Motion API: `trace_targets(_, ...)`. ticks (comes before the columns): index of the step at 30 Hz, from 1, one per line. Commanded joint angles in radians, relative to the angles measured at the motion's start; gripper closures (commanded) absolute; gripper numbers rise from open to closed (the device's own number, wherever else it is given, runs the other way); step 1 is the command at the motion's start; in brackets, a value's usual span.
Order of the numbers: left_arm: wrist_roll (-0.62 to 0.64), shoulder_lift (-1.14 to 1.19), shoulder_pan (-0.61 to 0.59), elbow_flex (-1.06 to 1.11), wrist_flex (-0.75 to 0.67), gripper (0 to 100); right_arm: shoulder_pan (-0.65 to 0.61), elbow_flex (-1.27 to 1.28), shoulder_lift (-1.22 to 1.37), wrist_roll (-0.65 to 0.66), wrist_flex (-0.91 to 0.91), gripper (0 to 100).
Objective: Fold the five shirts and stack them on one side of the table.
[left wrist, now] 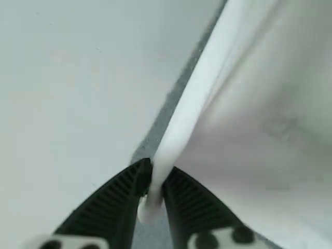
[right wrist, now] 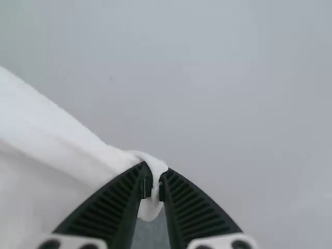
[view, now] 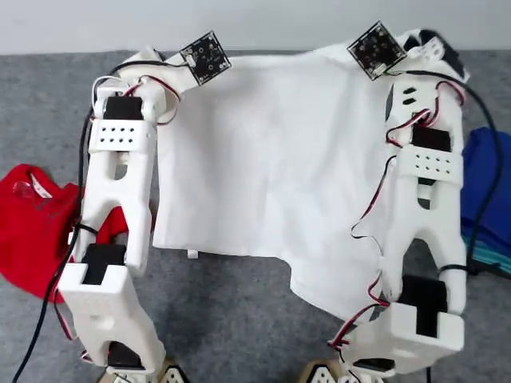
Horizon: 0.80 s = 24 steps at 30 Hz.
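A white shirt (view: 279,167) lies spread over the middle of the grey table, its far edge lifted at both corners. My left gripper (left wrist: 152,184) is shut on the shirt's far left corner, with the white fabric (left wrist: 218,67) pinched between the black fingers (left wrist: 114,202). At the far right corner my right gripper (right wrist: 152,181) is likewise shut on a fold of the white shirt (right wrist: 57,150). In the high view the left arm (view: 120,159) runs along the shirt's left side and the right arm (view: 427,183) along its right side.
A crumpled red shirt (view: 32,223) lies at the table's left edge beside the left arm. A blue shirt (view: 487,191) rests at the right edge over a teal one (view: 495,257). Grey table surface (view: 231,311) shows in front of the white shirt.
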Motion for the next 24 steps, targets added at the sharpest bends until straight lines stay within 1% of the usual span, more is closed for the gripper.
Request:
trace_targets(1,-0.011,-0.006,0.000,-0.044,0.124,99,-0.007,-0.077,-0.062,0.009,0.265,99.0)
trace_targets(4,-0.011,-0.006,0.000,-0.044,0.262,99,-0.021,-0.077,-0.108,0.002,0.507,99.0)
trace_targets(6,-0.011,-0.009,0.002,-0.044,0.365,99,-0.024,-0.078,-0.139,-0.037,0.638,99.0)
trace_targets(10,-0.011,-0.011,0.021,-0.044,0.549,99,-0.027,-0.078,-0.194,-0.054,0.869,99.0)
trace_targets(15,-0.012,-0.012,0.018,-0.045,0.717,99,-0.022,-0.078,-0.232,-0.054,1.130,99.0)
trace_targets(16,-0.017,-0.014,0.020,-0.045,0.760,99,-0.021,-0.078,-0.240,-0.054,1.176,99.0)
trace_targets(19,-0.091,-0.014,0.021,-0.045,0.885,99,-0.027,-0.078,-0.260,-0.054,1.342,99.0)
trace_targets(24,-0.077,-0.012,-0.006,-0.041,0.895,98,-0.058,-0.075,-0.271,-0.052,1.618,99.0)
